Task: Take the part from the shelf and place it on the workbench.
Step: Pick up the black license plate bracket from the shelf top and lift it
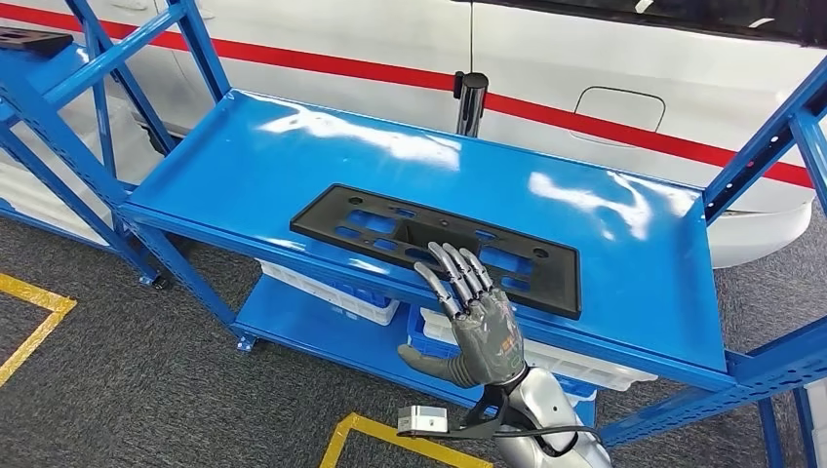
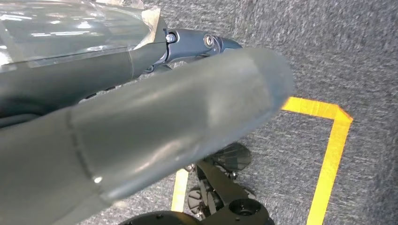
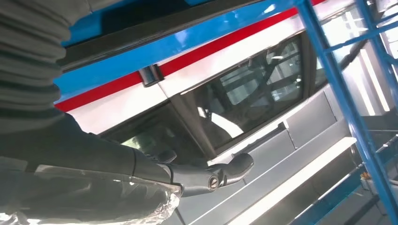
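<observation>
Fingers (image 1: 456, 275) of the right hand (image 1: 478, 327) come first: they are spread and nearly straight, holding nothing, their tips lying over the near edge of the part (image 1: 439, 244), though the head view does not settle whether they touch it or hover just above. The thumb sticks out to the side below the shelf (image 1: 244, 156) lip, not under the part. The left hand (image 2: 141, 140) appears close up in its wrist view, over grey floor with yellow tape; whether its fingers are apart or curled I cannot tell.

Just beyond the right fingertips the part lies flat on the shelf top, running away to either side of them. It looks like a thin, black, moulded plastic frame with many cut-outs: probably light, fairly stiff but apt to flex along its length, and smooth enough to slide on the glossy paint. A good hold would seem to be the near long edge or a bar between two cut-outs, close to the middle so it stays level.

Farther off stands a white car (image 1: 624, 58) behind a red barrier belt.
</observation>
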### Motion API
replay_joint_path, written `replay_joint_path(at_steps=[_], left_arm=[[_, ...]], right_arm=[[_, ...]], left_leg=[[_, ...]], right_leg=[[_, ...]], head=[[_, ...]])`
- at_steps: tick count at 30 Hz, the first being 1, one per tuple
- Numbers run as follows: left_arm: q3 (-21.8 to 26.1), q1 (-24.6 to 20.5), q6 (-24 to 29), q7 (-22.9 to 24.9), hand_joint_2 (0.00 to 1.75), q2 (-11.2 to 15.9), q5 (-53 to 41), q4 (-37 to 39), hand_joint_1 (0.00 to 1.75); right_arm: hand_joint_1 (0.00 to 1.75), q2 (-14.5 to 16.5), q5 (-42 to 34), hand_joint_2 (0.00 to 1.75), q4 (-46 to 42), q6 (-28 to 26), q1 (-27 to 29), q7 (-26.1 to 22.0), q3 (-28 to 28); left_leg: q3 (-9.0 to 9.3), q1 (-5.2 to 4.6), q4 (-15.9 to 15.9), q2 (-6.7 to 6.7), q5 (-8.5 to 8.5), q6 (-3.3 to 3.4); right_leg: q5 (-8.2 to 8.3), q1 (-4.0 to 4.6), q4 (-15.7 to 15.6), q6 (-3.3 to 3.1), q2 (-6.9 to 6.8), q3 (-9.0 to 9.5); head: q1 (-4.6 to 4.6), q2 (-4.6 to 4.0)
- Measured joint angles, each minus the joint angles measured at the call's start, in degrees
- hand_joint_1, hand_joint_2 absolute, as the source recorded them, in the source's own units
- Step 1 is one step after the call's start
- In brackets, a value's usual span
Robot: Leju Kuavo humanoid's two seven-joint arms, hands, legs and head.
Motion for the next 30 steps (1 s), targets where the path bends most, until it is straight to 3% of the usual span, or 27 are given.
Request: replay_joint_path(at_steps=[3,13,30], left_arm=[[0.01,0.10,0.08,0.07,0.00,-0.05,-0.49,0.00,0.00],[-0.01,-0.26,0.23,0.48,0.00,-0.40,-1.53,0.00,0.00],[0.07,-0.39,0.14,0.48,0.00,-0.59,-1.21,0.00,0.00]], right_arm=[[0.00,1.16,2.24,1.75,1.80,0.36,-0.79,3.49,-0.02],[0.00,6.21,10.06,1.75,10.28,1.20,-6.44,10.53,0.11],[0.00,8.47,11.96,1.75,15.16,1.54,-9.38,13.21,0.34]], left_leg=[[-0.03,0.12,0.05,0.13,-0.08,0.34],[0.25,0.41,-0.39,0.36,0.15,-0.50],[0.22,0.20,-0.38,0.37,0.16,-0.66]], right_leg=[[0.28,0.19,-0.12,-0.54,0.07,0.10],[0.33,0.59,-0.06,-1.31,0.14,0.07],[0.32,0.44,-0.06,-1.32,0.13,0.07]], head=[[-0.02,-0.01],[-0.03,-0.01],[-0.01,-0.01]])
